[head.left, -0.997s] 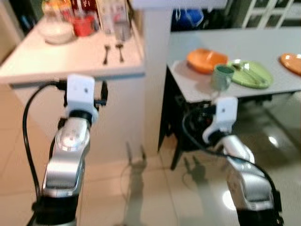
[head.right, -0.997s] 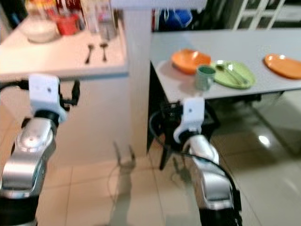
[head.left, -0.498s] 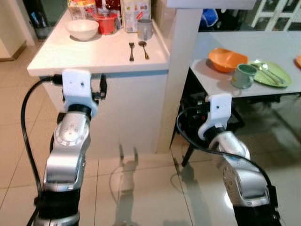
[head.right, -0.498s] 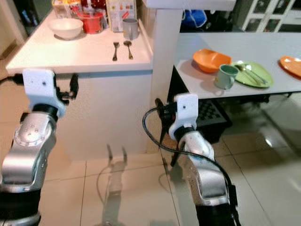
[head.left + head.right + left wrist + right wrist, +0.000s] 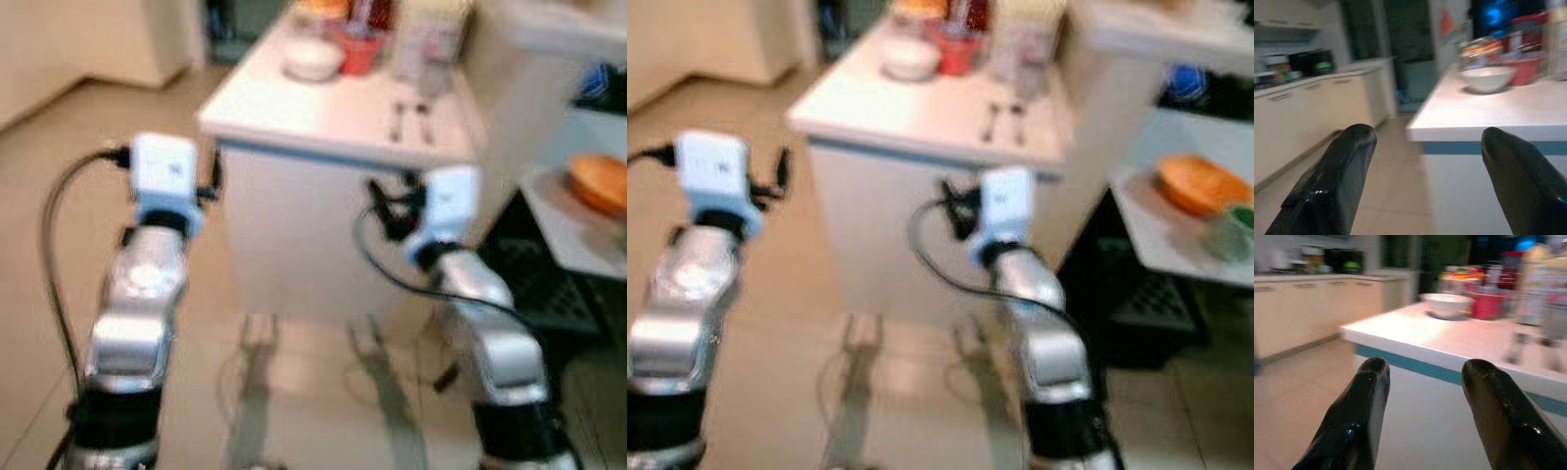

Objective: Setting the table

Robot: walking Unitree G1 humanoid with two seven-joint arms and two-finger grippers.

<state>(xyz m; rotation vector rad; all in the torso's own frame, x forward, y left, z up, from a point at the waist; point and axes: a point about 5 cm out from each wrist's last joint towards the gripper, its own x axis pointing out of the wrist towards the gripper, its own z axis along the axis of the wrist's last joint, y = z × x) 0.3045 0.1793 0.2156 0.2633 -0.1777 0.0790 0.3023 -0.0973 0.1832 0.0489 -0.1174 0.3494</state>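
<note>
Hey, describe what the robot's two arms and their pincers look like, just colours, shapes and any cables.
Both arms are glossy silver, rounded segments with black joint bands near the base. Each wrist carries a boxy white housing. A black cable loops out from the left arm and another curls beside the right arm. The left pincer and right pincer each have two long, glossy black fingers with rounded tips.

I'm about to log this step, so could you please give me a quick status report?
Left gripper and right gripper open, empty, short of the white counter. Fork and spoon on it, untouched. Nothing in the way.
</note>
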